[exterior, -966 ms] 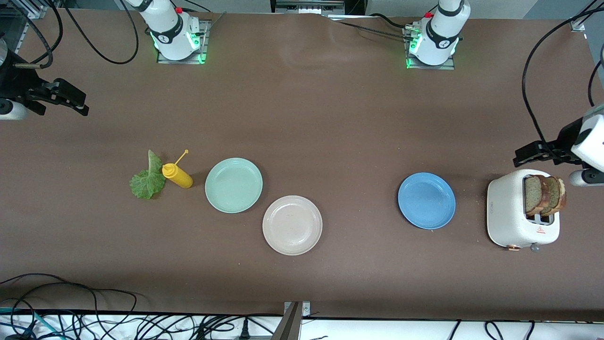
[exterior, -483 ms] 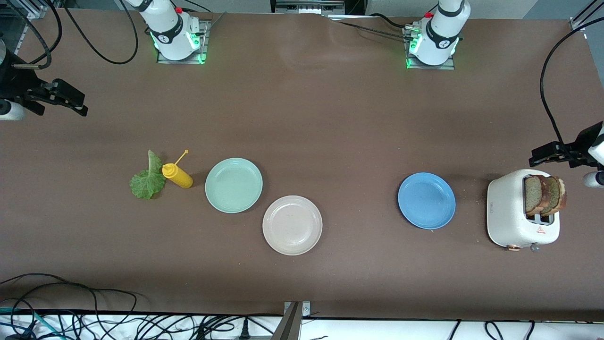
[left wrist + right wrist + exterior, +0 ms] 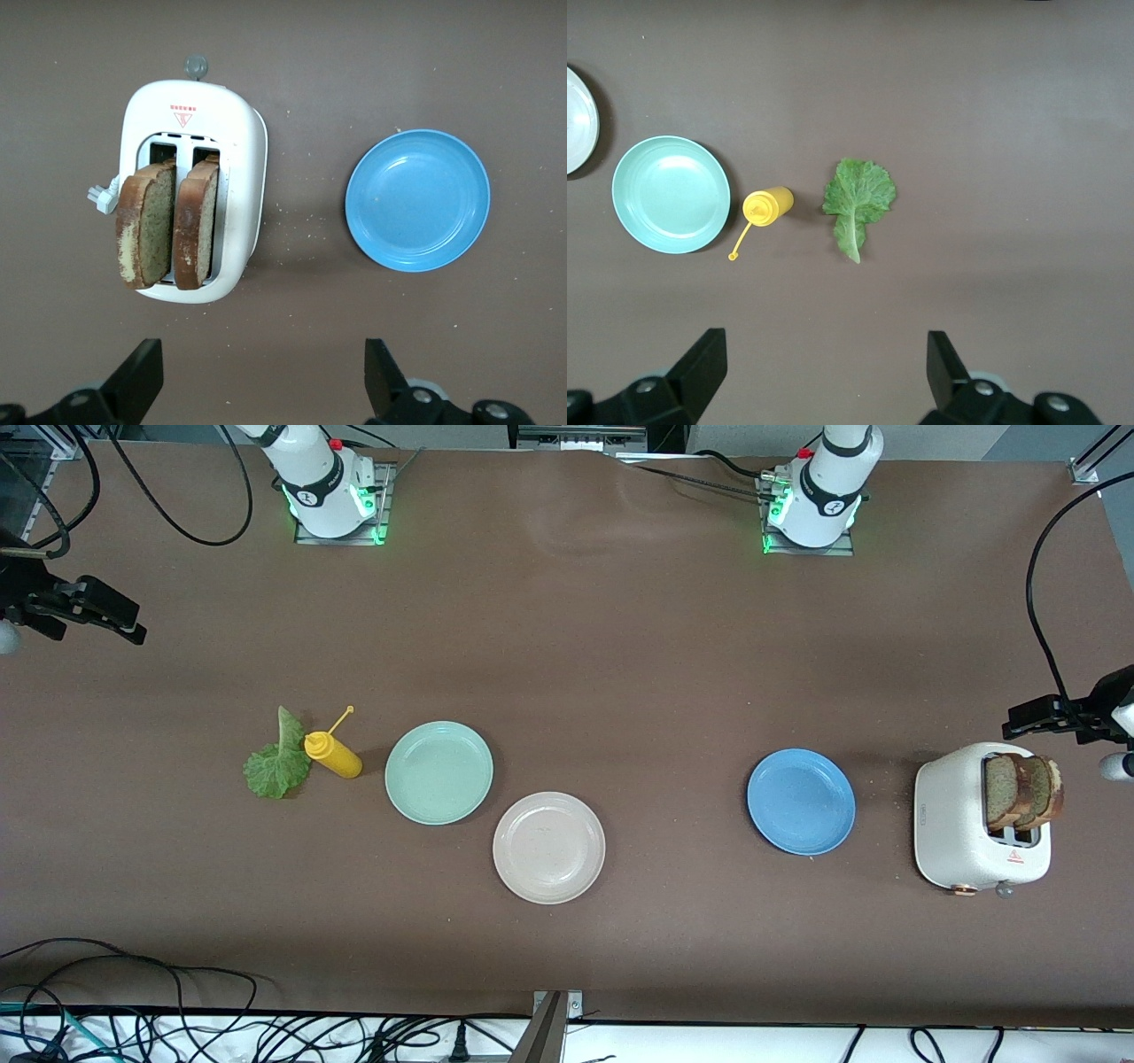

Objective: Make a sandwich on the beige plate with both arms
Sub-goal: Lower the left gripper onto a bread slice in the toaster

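A wide brown surface [image 3: 620, 646] fills nearly the whole front view, matte and evenly lit from above, with soft shadows and a faint crease near the middle of its upper edge. Two metal mounting plates [image 3: 341, 531] sit along that upper edge, lit by small green lights. Below the lower edge runs a white strip [image 3: 266, 1036] tangled with black cables [image 3: 133, 992], and a grey metal bracket [image 3: 554, 1019] rises at its middle. Aluminium frame pieces [image 3: 1085, 469] show at the upper corners.
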`<state>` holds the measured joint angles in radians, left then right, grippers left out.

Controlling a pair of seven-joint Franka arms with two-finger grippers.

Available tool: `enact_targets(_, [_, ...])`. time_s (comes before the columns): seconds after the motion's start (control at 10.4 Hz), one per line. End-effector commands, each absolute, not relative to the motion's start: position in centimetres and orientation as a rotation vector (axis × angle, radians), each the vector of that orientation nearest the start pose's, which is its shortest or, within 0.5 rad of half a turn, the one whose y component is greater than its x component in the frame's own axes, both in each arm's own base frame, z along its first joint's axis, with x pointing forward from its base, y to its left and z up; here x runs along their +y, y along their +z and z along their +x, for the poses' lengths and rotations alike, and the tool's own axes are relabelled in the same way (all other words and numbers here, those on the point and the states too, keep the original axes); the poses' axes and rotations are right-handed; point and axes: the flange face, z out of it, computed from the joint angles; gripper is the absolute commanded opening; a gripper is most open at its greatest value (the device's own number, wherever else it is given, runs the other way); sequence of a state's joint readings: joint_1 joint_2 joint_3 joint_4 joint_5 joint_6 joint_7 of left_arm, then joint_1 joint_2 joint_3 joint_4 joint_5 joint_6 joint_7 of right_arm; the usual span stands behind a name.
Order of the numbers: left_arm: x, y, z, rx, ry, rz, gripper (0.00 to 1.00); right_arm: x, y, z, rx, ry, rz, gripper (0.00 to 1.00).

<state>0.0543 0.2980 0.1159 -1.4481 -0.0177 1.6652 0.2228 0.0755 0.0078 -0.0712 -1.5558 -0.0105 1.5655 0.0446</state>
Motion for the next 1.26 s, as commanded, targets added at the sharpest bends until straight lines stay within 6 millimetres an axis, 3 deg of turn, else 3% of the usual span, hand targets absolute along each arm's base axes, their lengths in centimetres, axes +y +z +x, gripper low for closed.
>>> enact_targets(0.0, [11.4, 49.5, 64.7, 0.188, 0.132, -3.094, 1.0, 0.2, 63.0, 55.8, 0.07, 0.007, -3.139, 1.0])
enact_targets(0.19, [11.9, 46.6, 65.6, 0.228, 0.176, -3.071, 1.0, 1.8, 63.1, 55.7, 0.02, 0.0, -3.149, 1.0])
enact_targets(0.39, [12.5, 43.7, 66.1, 0.259, 0.267, -2.996, 1.0, 1.3, 63.1, 55.7, 0.027, 0.002, -3.146, 1.0])
enact_targets(0.77, [13.7, 40.4, 66.2, 0.27, 0.347, -2.99, 1.0, 1.4, 63.2, 55.7, 0.024, 0.0, -3.144, 1.0])
enact_targets(1.16, [13.1, 38.2, 66.6, 0.276, 0.385, -3.007, 1.0, 1.5, 63.2, 55.6, 0.043, 0.002, -3.142, 1.0])
